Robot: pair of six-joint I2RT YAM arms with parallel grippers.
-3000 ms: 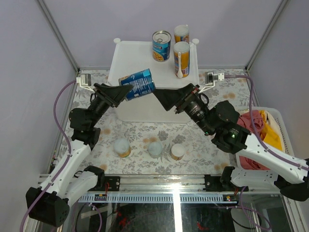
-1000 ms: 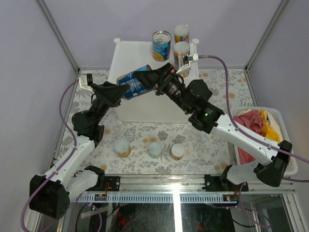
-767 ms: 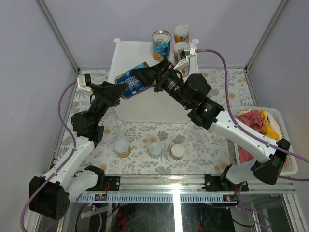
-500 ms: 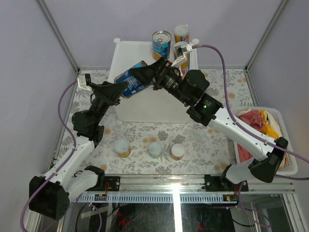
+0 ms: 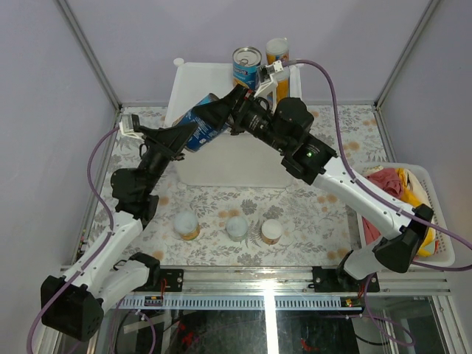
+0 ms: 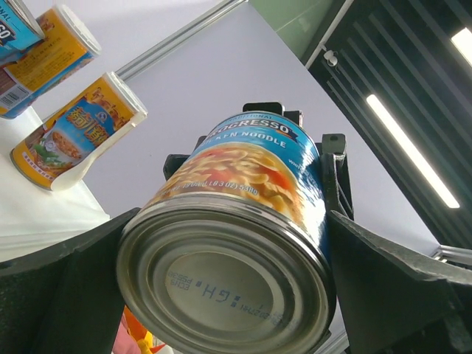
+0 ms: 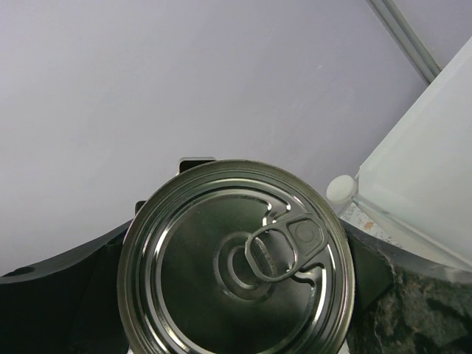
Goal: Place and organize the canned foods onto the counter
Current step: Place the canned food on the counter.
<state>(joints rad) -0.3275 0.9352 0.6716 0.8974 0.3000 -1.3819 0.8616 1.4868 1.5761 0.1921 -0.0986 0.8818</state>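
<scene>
left of centre, the left hand (image 5: 184, 135) grips the blue can (image 5: 199, 123) by its base, aloft over the counter (image 5: 221, 161); its long axis runs up-right into the right hand (image 5: 217, 110), fingers flanking the lid end, grip i can't tell.

Lab test cell: grey tent walls (image 5: 354, 37), aluminium frame (image 5: 243, 274).

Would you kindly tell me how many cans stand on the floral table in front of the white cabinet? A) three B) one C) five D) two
A: three short cans with pale tops stand in a row on the floral table, between the arm bases and the counter.
</scene>
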